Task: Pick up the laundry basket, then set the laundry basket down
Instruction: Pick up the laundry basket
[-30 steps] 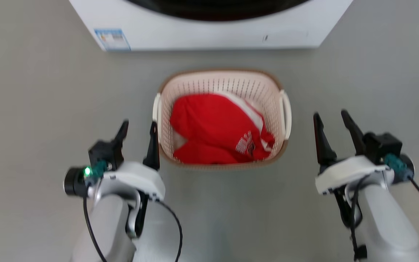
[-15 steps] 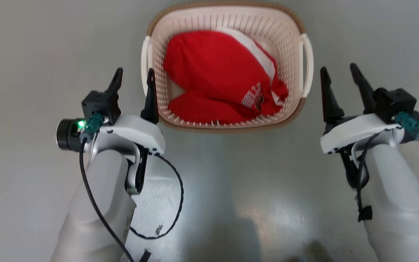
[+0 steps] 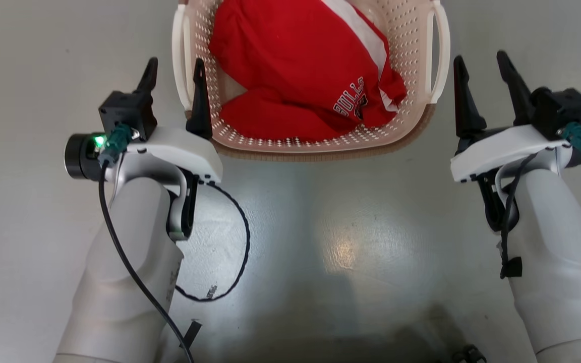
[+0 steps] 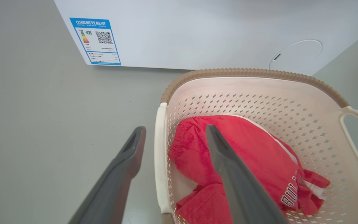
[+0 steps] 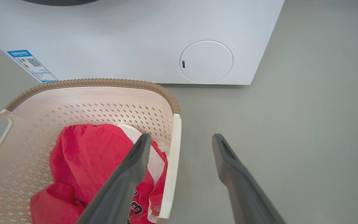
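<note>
Basket: small cream-white perforated plastic laundry basket [image 3: 321,146] [image 4: 259,102] [image 5: 89,112] with a brown woven-look rim, standing on the grey floor [image 3: 321,252] just in front of the white washing machine [image 4: 197,31] [image 5: 120,37], between the two arms.
Load: crumpled red garment [image 3: 295,65] with white trim and lettering, lying inside and reaching towards the right wall.
Handles: white left loop handle [image 3: 179,65] [image 4: 158,149] and white right loop handle [image 3: 439,55] [image 5: 172,161], one on each short side.
Left tool [image 3: 175,63] [image 4: 176,129]: fingers apart and empty, one outside the handle and one over the basket's inside, so the loop lies between them.
Right tool [image 3: 479,56] [image 5: 182,136]: fingers apart and empty. The wrist view puts the handle bar between them, while the head view shows the inner finger just beside the loop, so the line-up is less sure.
Step in hand: by my judgement, lining up a two-armed grasp, with the lift not yet begun.
Doing it well: bring the right tool inward until it straddles its loop like the left, lower both evenly, and close on the plastic bars alone.
Watch for: the inner right finger pinching cloth, and uneven closing or lifting, which would tip the light basket.
</note>
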You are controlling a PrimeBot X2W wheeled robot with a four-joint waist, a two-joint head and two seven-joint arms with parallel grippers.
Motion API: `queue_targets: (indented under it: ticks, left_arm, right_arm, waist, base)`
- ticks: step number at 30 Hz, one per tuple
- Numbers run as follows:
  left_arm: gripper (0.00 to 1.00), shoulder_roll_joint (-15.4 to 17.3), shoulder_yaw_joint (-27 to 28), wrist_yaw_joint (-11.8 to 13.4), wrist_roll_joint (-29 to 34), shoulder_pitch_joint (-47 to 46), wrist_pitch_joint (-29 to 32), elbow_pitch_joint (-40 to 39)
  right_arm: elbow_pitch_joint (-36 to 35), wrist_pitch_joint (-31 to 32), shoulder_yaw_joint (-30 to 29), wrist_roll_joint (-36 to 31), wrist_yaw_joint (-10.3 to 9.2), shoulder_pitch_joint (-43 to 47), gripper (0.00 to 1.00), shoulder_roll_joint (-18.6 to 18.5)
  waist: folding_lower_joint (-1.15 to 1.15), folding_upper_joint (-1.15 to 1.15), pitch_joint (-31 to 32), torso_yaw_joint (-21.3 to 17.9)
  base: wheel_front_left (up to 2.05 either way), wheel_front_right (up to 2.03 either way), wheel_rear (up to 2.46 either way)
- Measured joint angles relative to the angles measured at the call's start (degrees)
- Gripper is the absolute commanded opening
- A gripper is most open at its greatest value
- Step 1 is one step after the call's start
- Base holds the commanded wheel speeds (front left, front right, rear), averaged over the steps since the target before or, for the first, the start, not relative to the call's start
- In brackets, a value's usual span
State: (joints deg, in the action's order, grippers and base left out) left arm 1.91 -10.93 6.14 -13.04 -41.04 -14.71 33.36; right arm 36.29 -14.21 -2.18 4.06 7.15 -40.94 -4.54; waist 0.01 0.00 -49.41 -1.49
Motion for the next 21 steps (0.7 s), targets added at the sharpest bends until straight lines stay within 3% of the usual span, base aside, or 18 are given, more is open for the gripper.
queue_targets:
  ticks: [21]
  left_arm:
    - [1.0,-0.07,1.71,0.38,1.0,-5.38,0.0,2.72]
  right_arm:
    - [1.52,0.0,0.2,0.0,0.0,-4.02,1.0,-0.11]
  waist:
    - [0.0,0.0,-7.44,-0.28]
  base:
    - [0.0,0.0,0.0]
